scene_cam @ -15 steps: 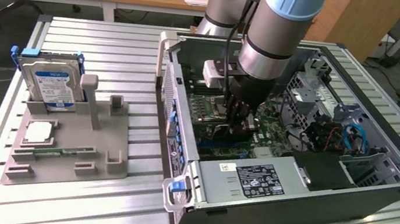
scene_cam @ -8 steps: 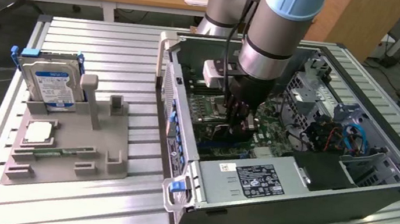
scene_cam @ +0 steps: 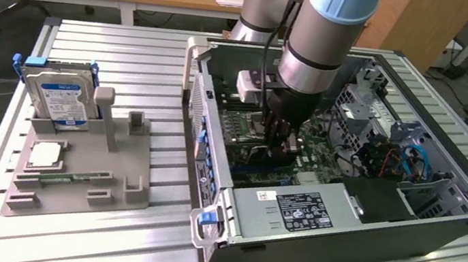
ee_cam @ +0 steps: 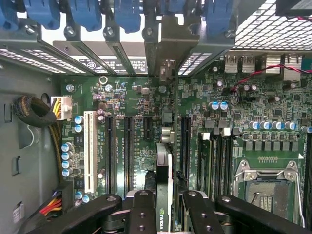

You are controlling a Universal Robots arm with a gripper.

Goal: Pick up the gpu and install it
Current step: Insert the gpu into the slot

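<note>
The gpu point(ee_cam: 163, 178) is a thin dark card seen edge-on in the wrist view, with a logo on its edge and its silvery bracket point(ee_cam: 166, 73) reaching toward the case's rear slot openings. My gripper point(ee_cam: 163, 214) is shut on it, one black finger point(ee_cam: 141, 209) on each side. The card hangs upright over the green motherboard point(ee_cam: 131, 97), between two long black expansion slots point(ee_cam: 127, 146); whether it touches the board I cannot tell. In the exterior view my gripper point(scene_cam: 280, 144) reaches down into the open computer case point(scene_cam: 338, 242).
A white slot point(ee_cam: 89, 151) and a cable bundle point(ee_cam: 34, 109) lie beside the expansion slots, the processor socket point(ee_cam: 265, 183) on the other side. On the exterior view's left, a grey holder point(scene_cam: 80, 185) carries a hard drive point(scene_cam: 60, 96) and a square chip point(scene_cam: 45, 155). A power supply point(scene_cam: 296, 212) fills the case's near corner.
</note>
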